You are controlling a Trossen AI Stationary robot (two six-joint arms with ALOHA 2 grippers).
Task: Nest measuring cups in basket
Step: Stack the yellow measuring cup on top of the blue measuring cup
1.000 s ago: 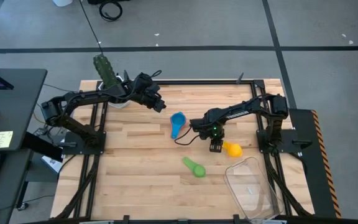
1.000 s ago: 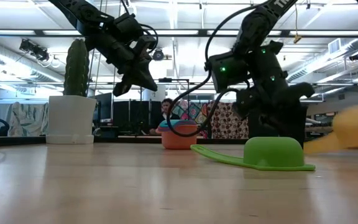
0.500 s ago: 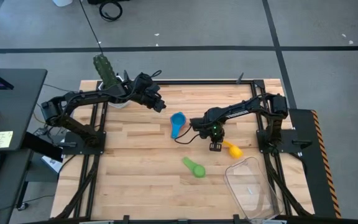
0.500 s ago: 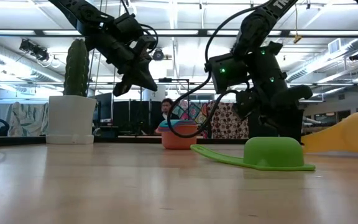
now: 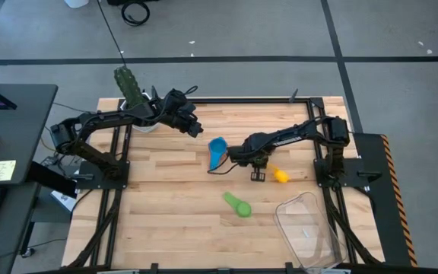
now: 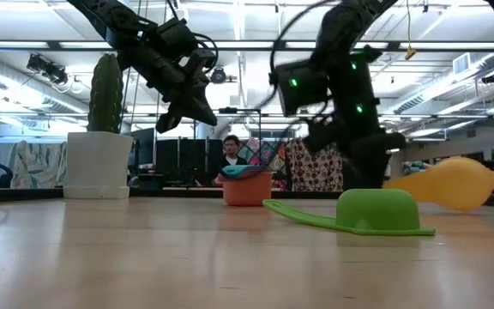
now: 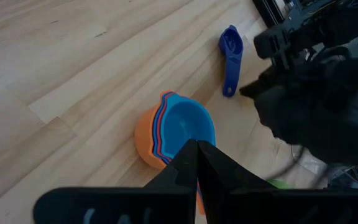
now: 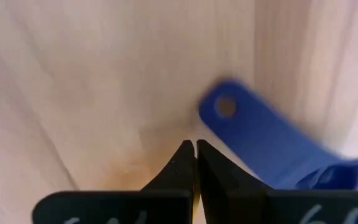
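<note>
A nested stack of cups (image 5: 217, 151) (image 6: 247, 184) (image 7: 176, 130), orange outermost with red and blues inside, stands mid-table. The dark blue cup (image 7: 230, 55) (image 8: 272, 146) lies flat to the right of it, hidden under the right arm in the high view. The green cup (image 5: 239, 205) (image 6: 376, 212) sits mouth down nearer the near edge. The yellow cup (image 5: 280, 176) (image 6: 444, 182) lies right of my right gripper (image 5: 258, 175) (image 6: 360, 176) (image 8: 195, 146). That gripper is shut and points down close over the wood, beside the dark blue handle's end. My left gripper (image 5: 198, 129) (image 6: 208, 116) (image 7: 196, 146) is shut and hangs in the air far-left. The clear basket (image 5: 306, 224) stands at the near right corner.
A white pot with a cactus (image 5: 133, 95) (image 6: 97, 163) stands at the far-left corner, behind the left arm. The right arm's black cable (image 5: 219, 169) loops in the air above the wood. Bare wood lies along the near left. A person (image 6: 230, 154) sits in the room beyond the table.
The right arm has swung toward the table's left, and its gripper has shifted a little left and toward the far edge. The yellow cup has moved a short way in the same direction and now shows fully in the low view. The left arm has kept still.
</note>
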